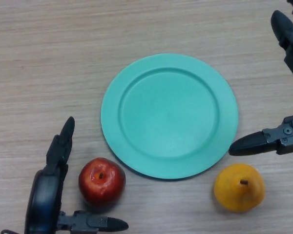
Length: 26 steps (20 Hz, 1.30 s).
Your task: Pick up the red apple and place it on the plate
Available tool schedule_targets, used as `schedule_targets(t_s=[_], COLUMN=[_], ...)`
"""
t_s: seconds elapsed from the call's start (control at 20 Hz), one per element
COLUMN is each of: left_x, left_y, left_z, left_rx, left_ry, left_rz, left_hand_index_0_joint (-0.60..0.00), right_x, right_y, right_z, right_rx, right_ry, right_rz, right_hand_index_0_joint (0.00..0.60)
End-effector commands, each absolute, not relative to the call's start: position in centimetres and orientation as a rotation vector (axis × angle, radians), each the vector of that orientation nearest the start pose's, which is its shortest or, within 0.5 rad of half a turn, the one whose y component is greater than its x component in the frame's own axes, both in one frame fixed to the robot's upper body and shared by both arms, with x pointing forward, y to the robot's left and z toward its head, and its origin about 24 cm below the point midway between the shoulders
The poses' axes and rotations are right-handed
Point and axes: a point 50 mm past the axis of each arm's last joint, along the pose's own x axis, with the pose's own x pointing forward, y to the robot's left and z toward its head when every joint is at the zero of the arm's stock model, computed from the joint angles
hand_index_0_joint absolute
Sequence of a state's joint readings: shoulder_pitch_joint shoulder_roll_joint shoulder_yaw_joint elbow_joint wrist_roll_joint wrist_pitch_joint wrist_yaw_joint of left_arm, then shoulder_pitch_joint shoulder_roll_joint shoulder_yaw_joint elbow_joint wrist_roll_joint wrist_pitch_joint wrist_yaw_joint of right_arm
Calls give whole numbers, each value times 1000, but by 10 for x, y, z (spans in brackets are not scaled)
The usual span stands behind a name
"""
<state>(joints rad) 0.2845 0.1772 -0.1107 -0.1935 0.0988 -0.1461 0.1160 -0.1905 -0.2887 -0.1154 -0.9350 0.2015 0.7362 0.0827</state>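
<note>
The apple (101,181) sits near the surface's front edge, just off the plate's (115,92) front-left rim, between the spread, empty fingers of the left robot hand (46,190), the nearer one.

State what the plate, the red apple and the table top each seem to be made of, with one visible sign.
Plate: probably plastic, even turquoise with a soft matte sheen.
Red apple: glossy skin with highlights; real or plastic cannot be told.
Table top: wood or wood-look laminate, pale with fine straight grain lines.
</note>
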Motion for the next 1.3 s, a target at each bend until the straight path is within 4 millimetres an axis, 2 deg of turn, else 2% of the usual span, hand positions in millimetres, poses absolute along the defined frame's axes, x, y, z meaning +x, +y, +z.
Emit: schedule_targets(t_s=[0.05, 0.1, 0.15, 0.2, 0.45, 0.6, 0.75, 0.85, 1.0, 1.15, 1.3], left_x=[196, 197, 199, 200, 199, 193, 193, 207, 242, 280, 299], left_y=[173, 172, 169, 165, 163, 166, 163, 156, 140, 118, 104], left_z=[61, 60, 59, 56, 56, 72, 101, 124, 145, 147, 138], left_rx=[250, 256, 260, 226, 139, 181, 228, 325, 374, 403, 422], left_ry=[-200, -191, -166, -114, -36, -76, -192, -383, -392, -392, -397], left_rz=[91, 88, 67, 25, -1, 17, 18, 2, -70, -124, -184], left_hand_index_0_joint=[-251, -350, -500, -597, -600, -600, -600, -600, -600, -600, -600], right_x=[199, 200, 200, 199, 195, 195, 190, 186, 181, 178, 173], right_y=[-168, -168, -170, -173, -177, -176, -178, -177, -180, -181, -182], right_z=[246, 247, 248, 247, 245, 245, 245, 244, 248, 249, 249], right_rx=[-194, -200, -208, -208, -191, -202, -194, -203, -193, -197, -192], right_ry=[-583, -584, -589, -599, -620, -615, -619, -634, -679, -681, -690], right_rz=[139, 136, 131, 127, 128, 129, 131, 127, 94, 57, 53], right_hand_index_0_joint=[0, 0, 0, 0, 0, 0, 0, 0, 0, 0, 0])
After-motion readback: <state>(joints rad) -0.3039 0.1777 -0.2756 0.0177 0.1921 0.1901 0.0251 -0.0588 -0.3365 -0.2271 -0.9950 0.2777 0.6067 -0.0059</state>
